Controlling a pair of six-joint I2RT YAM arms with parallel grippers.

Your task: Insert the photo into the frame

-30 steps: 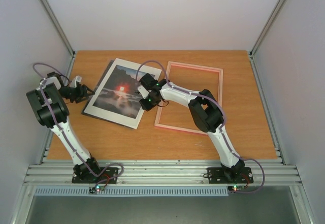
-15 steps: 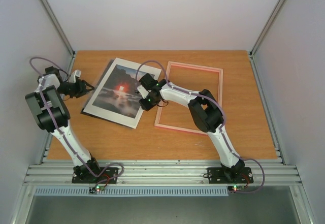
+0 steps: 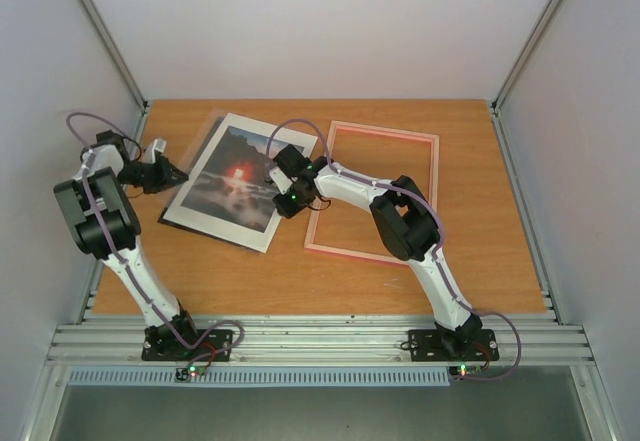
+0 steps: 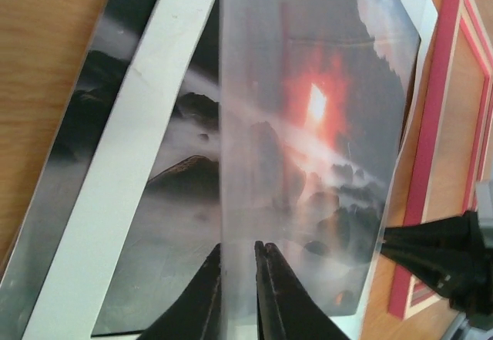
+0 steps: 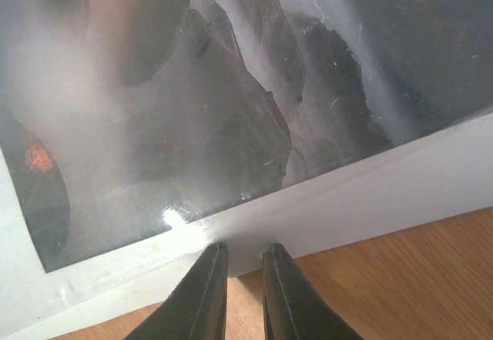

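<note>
Above the photo (image 4: 308, 163): left jaws, wrist view.

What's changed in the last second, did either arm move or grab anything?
In the top view, the left gripper has lifted a little, near the left edge of the photo. It has grabbed the clear plastic sheet over the photo, and no release can be seen. The right gripper has stayed at the photo's right border. The photo and the frame lie where they were.
</note>
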